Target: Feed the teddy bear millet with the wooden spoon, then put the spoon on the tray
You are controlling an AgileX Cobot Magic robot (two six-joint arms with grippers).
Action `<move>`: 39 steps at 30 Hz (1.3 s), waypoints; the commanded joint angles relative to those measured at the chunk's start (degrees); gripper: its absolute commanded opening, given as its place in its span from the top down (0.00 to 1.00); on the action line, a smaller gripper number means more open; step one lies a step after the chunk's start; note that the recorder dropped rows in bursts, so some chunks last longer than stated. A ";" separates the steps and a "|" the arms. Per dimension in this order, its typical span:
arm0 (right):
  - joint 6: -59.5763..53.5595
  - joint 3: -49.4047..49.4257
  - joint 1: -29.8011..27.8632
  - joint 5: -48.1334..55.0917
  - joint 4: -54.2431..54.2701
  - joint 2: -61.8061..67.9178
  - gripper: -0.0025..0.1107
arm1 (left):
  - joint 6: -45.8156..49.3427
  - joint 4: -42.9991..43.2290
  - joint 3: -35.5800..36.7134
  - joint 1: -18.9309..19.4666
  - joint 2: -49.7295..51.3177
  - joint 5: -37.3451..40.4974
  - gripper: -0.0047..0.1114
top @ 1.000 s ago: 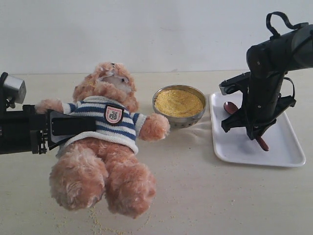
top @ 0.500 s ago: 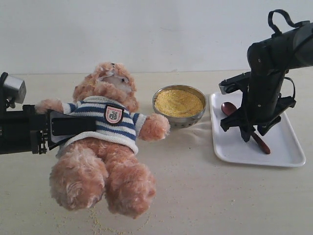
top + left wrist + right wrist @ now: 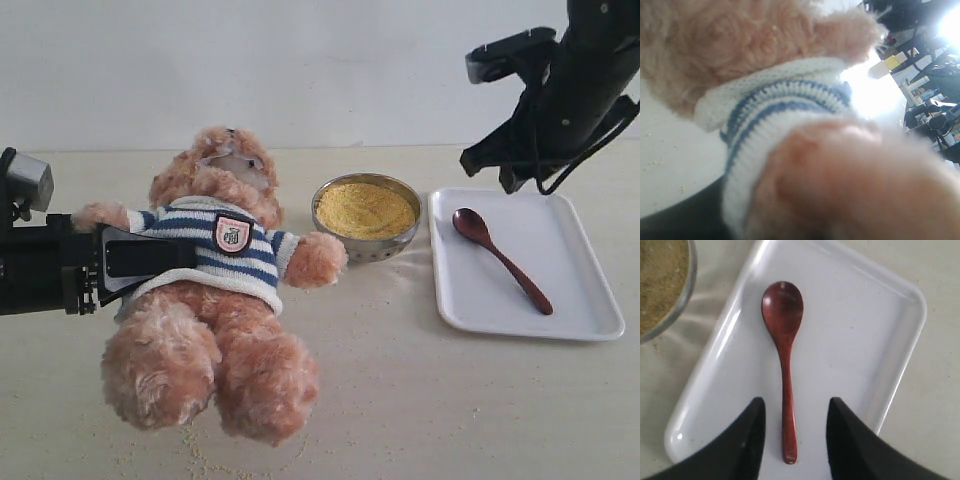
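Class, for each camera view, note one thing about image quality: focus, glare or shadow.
Left wrist view: the teddy bear fills the frame, its nearest paw badly blurred, with blown-out glare behind. Right wrist view: the wooden spoon and tray are sharp, evenly lit. Exterior view: soft light, faint shadows, reflections on the metal bowl.

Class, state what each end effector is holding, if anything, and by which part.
Left end effector: the teddy bear, by its sweatered torso. Right end effector: nothing; the wooden spoon lies free on the tray.
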 commanded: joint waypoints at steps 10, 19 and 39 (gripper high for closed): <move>-21.53 10.35 -0.18 -2.35 28.86 -17.99 0.98 | 1.01 -0.76 -0.19 2.16 -0.18 2.17 0.92; -25.87 20.61 -0.18 -2.81 34.26 -31.12 0.98 | 1.25 -0.76 0.87 6.39 -0.18 -1.20 0.92; -3.04 22.73 37.88 -7.96 12.57 -41.63 0.98 | 7.95 -0.76 1.81 6.39 5.50 -12.46 0.92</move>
